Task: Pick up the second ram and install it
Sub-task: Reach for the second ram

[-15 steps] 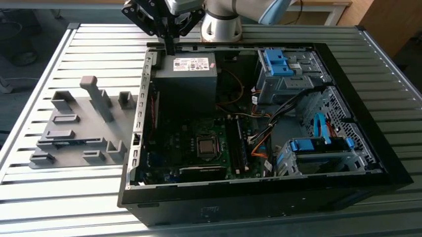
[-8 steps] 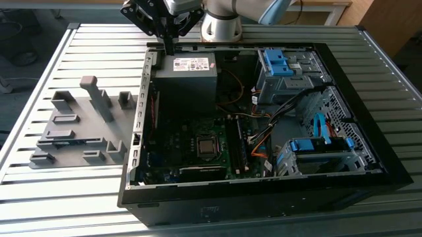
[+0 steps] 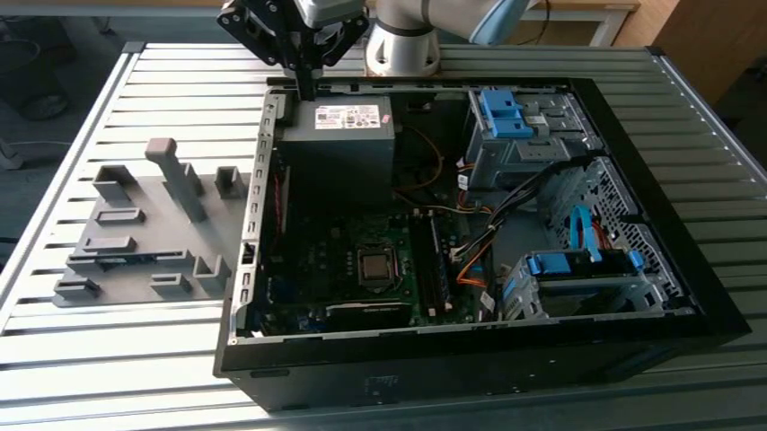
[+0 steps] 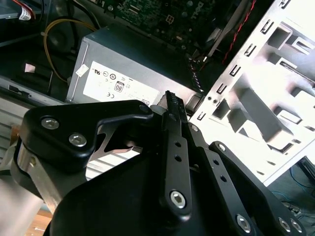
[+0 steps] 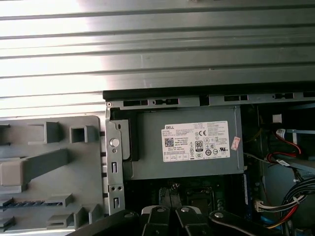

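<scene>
The second ram (image 3: 120, 261) is a thin blue-green strip lying in a slot of the grey fixture (image 3: 144, 224) on the exterior view's left, beside the open computer case (image 3: 257, 180). Its blue edge (image 5: 22, 203) also shows in the first wrist view. My gripper (image 3: 307, 88) hangs above the case's far left corner, over the power supply (image 3: 341, 126), far from the strip. Its black fingers (image 4: 171, 105) are pressed together with nothing between them, and the fixture (image 4: 266, 108) lies off to one side.
Inside the case lie the motherboard (image 3: 359, 260) with memory slots (image 3: 432, 269), blue drive cages (image 3: 509, 112), a blue caddy (image 3: 563, 265) and loose cables (image 3: 480, 242). Tall grey fixture blocks (image 3: 180, 180) stand up from the slatted metal table (image 3: 120, 359).
</scene>
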You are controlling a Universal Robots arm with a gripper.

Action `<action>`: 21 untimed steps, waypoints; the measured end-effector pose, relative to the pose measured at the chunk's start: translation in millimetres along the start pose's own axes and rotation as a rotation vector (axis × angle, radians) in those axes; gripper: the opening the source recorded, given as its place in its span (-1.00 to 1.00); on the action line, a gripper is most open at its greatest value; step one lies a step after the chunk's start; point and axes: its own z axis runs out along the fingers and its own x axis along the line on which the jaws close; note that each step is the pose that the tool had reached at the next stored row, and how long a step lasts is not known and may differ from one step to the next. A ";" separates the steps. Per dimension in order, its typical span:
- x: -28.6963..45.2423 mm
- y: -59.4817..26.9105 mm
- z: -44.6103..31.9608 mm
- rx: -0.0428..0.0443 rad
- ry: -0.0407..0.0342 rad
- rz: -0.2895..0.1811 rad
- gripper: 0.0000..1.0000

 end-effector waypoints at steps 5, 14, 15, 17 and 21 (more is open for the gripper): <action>1.0 -0.1 0.1 0.0000 0.0001 0.000 -0.79; 2.8 -0.2 0.3 0.0000 0.0008 0.000 -0.79; 3.0 -0.2 0.4 0.0000 0.0009 0.000 -0.79; 3.4 -0.3 0.4 0.0000 0.0010 0.000 -0.79; 4.1 -0.3 0.5 0.0001 0.0012 0.000 -0.79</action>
